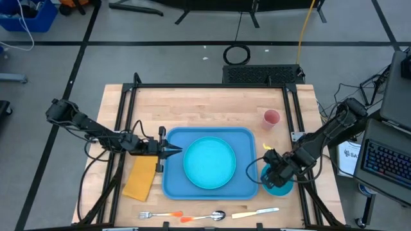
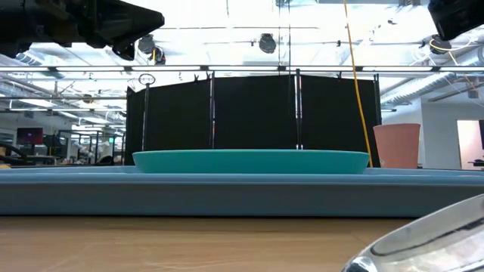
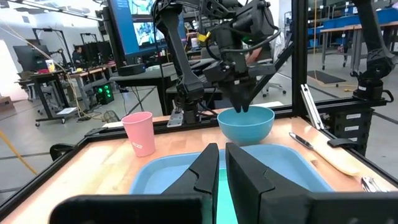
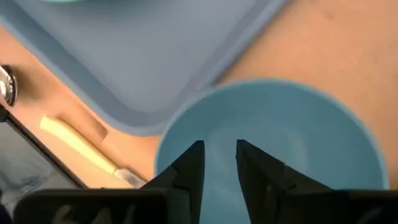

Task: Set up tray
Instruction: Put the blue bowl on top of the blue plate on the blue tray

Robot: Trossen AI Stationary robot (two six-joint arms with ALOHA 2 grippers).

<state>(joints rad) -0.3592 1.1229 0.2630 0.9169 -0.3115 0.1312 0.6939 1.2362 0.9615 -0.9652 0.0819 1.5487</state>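
The blue tray point(image 1: 247, 141) lies flat in the middle of the table, and the round teal plate point(image 1: 209, 162) rests on it. My left gripper point(image 1: 178, 151) hangs level over the tray's left rim and points at the plate. Its fingers point(image 3: 208, 165) are nearly together and hold nothing. A small blue bowl point(image 1: 283, 188) stands on the wood just right of the tray. My right gripper point(image 4: 217, 149) points down over the bowl's hollow point(image 4: 298, 137), with a narrow gap between its fingers and nothing in it.
A pink cup point(image 1: 271, 118) stands at the far right of the table. A yellow napkin point(image 1: 141, 178) lies left of the tray. A fork point(image 1: 157, 214), a spoon point(image 1: 209, 216) and a knife point(image 1: 255, 212) lie along the near edge.
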